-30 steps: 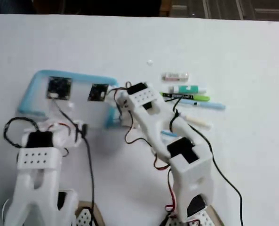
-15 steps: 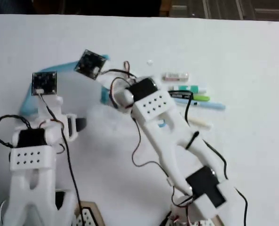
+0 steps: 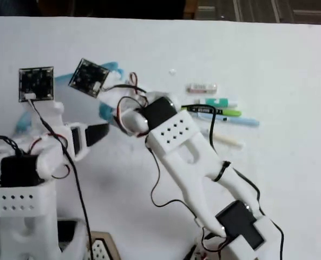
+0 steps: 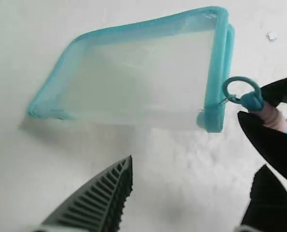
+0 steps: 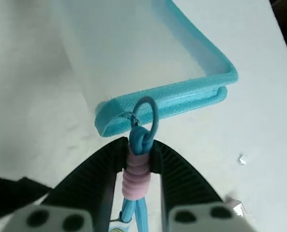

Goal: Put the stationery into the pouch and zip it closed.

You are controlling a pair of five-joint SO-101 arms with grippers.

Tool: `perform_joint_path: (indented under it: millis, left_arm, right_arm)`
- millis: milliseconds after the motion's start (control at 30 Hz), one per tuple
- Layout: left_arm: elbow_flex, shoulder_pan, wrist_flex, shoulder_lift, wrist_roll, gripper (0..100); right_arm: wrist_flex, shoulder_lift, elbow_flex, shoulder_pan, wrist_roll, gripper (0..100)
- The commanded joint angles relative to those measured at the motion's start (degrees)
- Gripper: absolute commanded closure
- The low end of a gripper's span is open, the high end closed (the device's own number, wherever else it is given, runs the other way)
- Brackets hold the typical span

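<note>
Clamps, with the right gripper [image 5: 136,151], fingers tight together on the turquoise cord pull with a pink bead [image 5: 135,176] that hangs from the ring of the zip slider [image 5: 144,113], at one corner of the clear plastic pouch trimmed in turquoise fabric [image 4: 143,77]. Holds the left gripper [image 4: 196,169] with fingers wide apart above the white table [image 3: 290,59], near the pouch's long edge and touching nothing. Leaves the stationery outside: a small white eraser [image 3: 202,88], a green-and-white marker [image 3: 217,102], a lime-green pen [image 3: 222,112], a pale blue pen [image 3: 240,121] and a white stick [image 3: 228,141], lying close together on the table beside the right arm, apart from the pouch. Looks like the opening step, with nothing yet packed; cannot tell from these views how far along the zip the slider stands. Calls next for pinning the pouch's fabric with the free left gripper, then drawing the pull along the zip line, low and straight, so as to run the slider rather than drag the whole light pouch across the table.
</note>
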Motion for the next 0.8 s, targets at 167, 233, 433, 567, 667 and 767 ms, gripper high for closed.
perform_joint_path:
  millis: [167, 233, 433, 567, 667, 767]
  left_arm:
    - [5.36, 0.22, -8.26, -0.92, 5.27, 62]
    - [5.80, -0.84, -10.02, -0.92, 7.12, 62]
    - [6.15, -2.59, -12.92, -0.84, 7.38, 66]
    - [9.93, -2.33, -19.08, -0.84, 7.56, 66]
    - [11.87, -2.24, -20.92, -0.84, 7.74, 66]
    - [11.96, -2.24, -20.31, -1.10, 7.74, 66]
  right_arm:
    - [0.04, -2.59, -4.66, -0.22, -2.55, 98.1]
    - [0.40, -2.59, -4.66, -0.13, -2.55, 98.1]
    - [0.40, -2.77, -4.66, -0.22, -2.46, 98.1]
    - [0.40, -2.77, -4.66, -0.31, -2.46, 98.1]
    - [0.40, -2.77, -4.66, -0.13, -2.37, 98.1]
    - [0.40, -2.51, -4.66, -0.13, -2.37, 98.1]
